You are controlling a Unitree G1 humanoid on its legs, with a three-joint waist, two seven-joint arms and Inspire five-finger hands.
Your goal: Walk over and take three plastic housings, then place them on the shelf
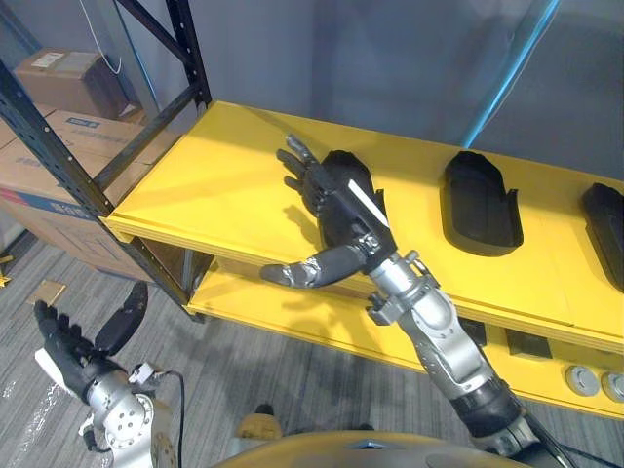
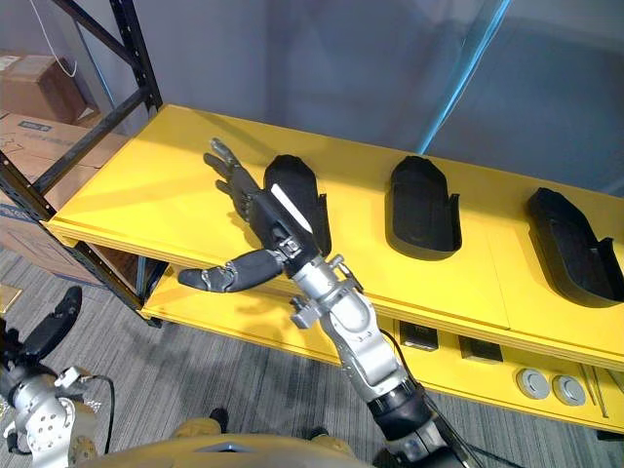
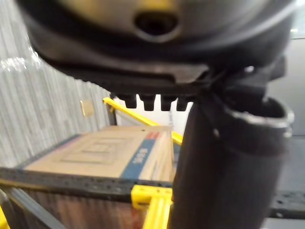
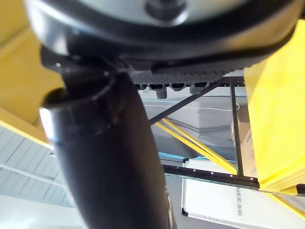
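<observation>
Cardboard boxes, label print unreadable; low left, left hand, fingers spread, empty. On yellow shelf L to R: 1st plastic housing part-hidden under right hand (fingers straight, no grip), 2nd housing, 3rd housing cut off at edge.

Bright, even light from above. The top board of the yellow shelf is well lit. The right hand throws a soft shadow on the board just beside its fingers. The middle housing has a thin dark shadow rim. The lower board is in shade and the grey wall is dimmer. Small highlights show on the silver right arm. In its wrist view the left hand is a dark bulk against a brighter background, with pale glare on the floor. There is a faint sheen along the right thumb.
</observation>
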